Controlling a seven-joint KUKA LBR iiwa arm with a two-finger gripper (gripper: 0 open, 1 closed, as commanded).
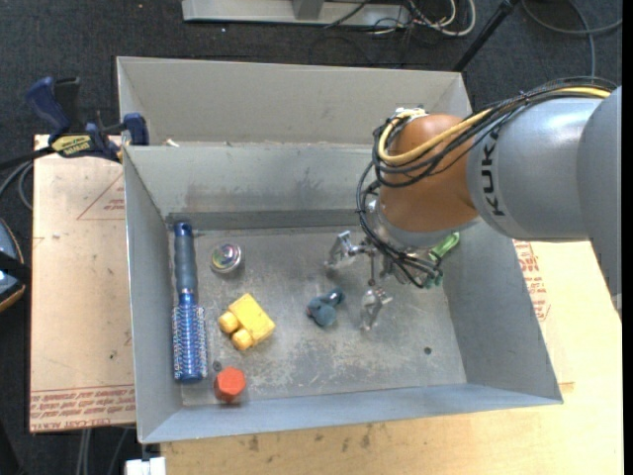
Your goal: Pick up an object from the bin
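Risk: the small grey-blue lump [323,311], material unclear, lies just outside the fingers [373,307], on the side away from the arm and not between them. Closing here would likely catch nothing, and a descending tip could nudge the lump off across the floor.
Fingers: spread wide apart and empty, tips low over bare floor of the grey metal bin [396,364]. Whether they touch the floor I cannot tell.
Nearest thing: the grey-blue lump, just beside the lower fingertip and apart from it.
Further from the fingers: a yellow plastic toy block [246,322] and a small shiny silver round cap [226,257].
Furthest: a short red cylinder [229,384] and a blue bristled hairbrush [186,305] along the left wall, well apart from the fingers.
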